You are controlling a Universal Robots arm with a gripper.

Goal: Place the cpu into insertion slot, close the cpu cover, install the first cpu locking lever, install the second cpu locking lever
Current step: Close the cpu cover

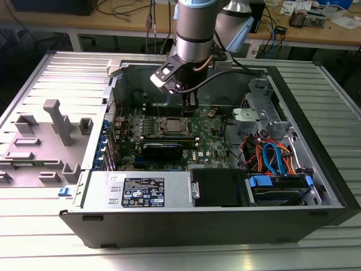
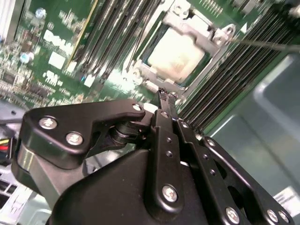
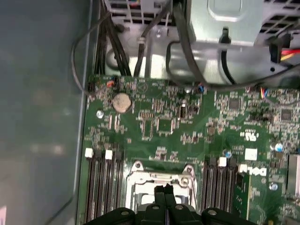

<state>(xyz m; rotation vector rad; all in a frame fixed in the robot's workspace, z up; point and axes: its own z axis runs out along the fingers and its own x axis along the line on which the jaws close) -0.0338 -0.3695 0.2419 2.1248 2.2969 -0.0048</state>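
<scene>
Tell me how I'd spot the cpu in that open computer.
Inside the open case lies a green motherboard. Between its banks of long black memory slots sits the cpu, the only flat silver square, ringed by a metal cover.

A ribbed grey metal table (image 1: 34,237) fronts a wooden workbench (image 1: 124,20) — cables (image 1: 151,22) draped over it.

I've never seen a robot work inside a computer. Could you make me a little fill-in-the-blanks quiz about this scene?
1. The pincer is ____, not open.
2. The cpu lies inside the frame of the cpu cover, on a motherboard coloured ____.
3. Black memory slots stand on ____ sides of the cpu, not one.
Missing words: shut; green; both.
</scene>
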